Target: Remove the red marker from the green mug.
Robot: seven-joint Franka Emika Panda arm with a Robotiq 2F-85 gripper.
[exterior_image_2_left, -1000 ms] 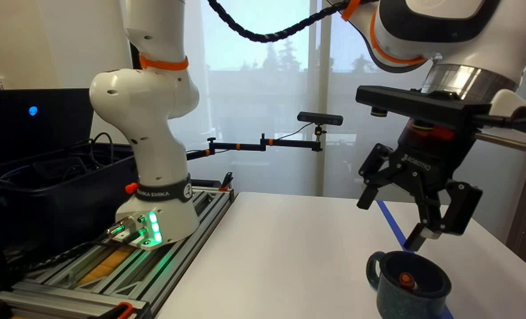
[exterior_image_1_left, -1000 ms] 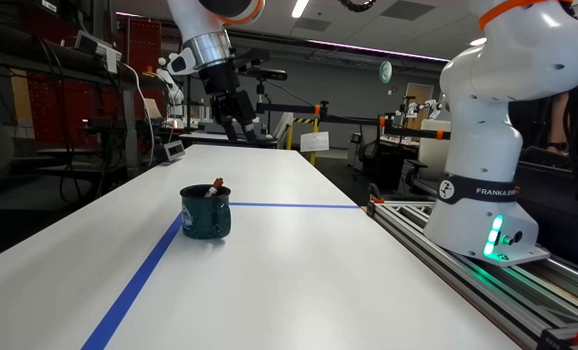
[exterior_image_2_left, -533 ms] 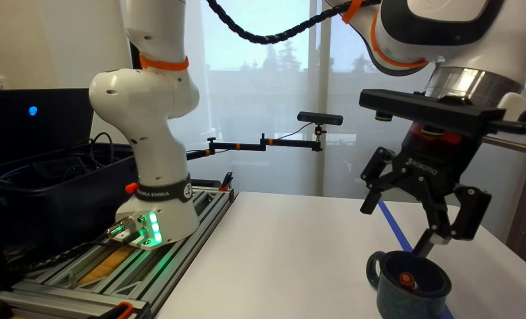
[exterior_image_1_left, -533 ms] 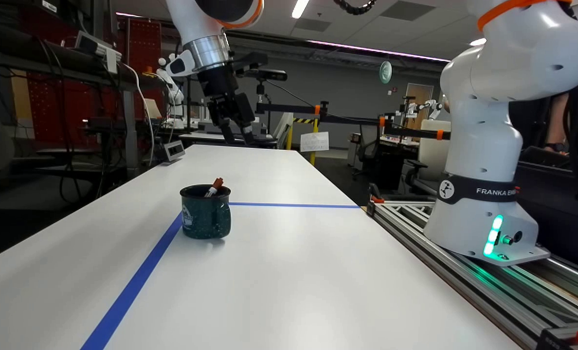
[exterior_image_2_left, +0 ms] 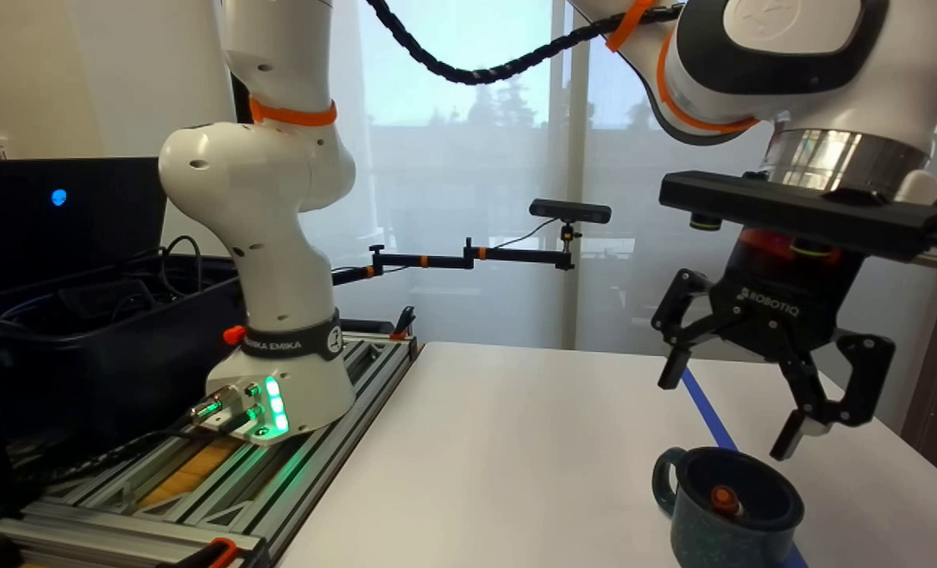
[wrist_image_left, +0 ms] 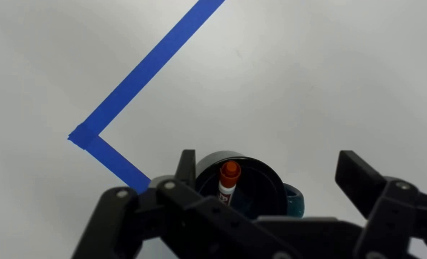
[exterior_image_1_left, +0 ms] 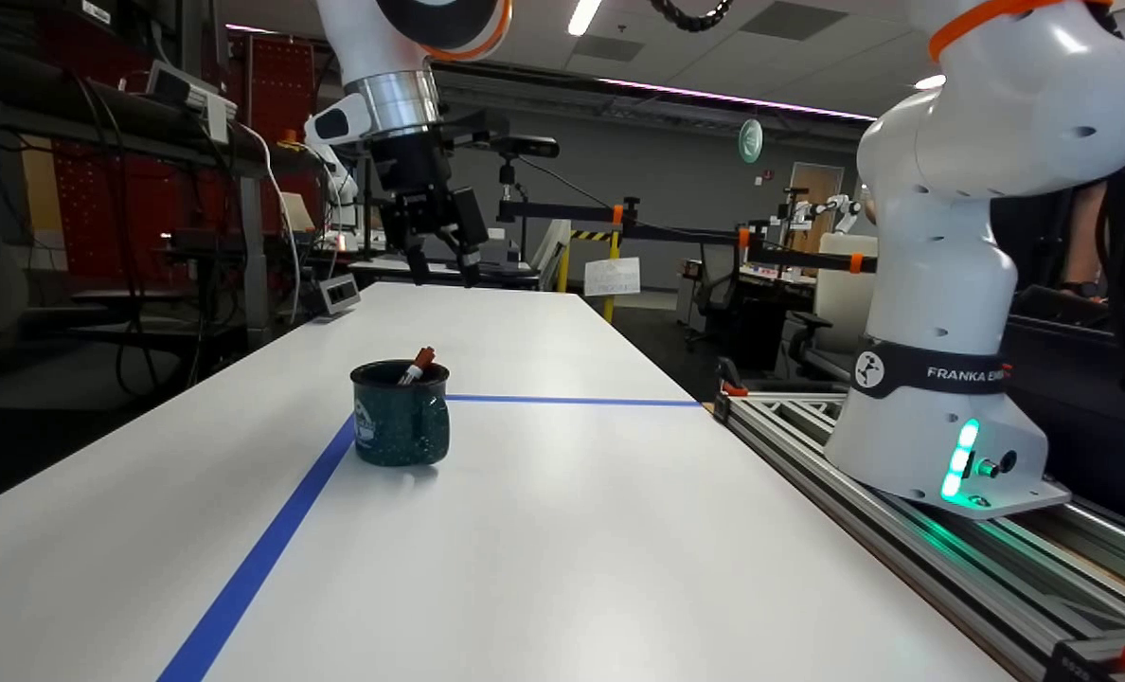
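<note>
- One red-capped marker is leaning inside the speckled green mug, lower right in an exterior view.
- The hand is hanging released, jaws apart, at frame right.

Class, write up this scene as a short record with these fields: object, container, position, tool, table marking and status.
Object: red marker, with a white section
Container: green mug, upright on the white table
Position: marker inside the mug, leaning, one end above the rim
Tool: gripper, open, holding nothing, apart from the mug
Table marking: blue tape, two strips meeting at a corner
Status: marker not yet removed
</note>
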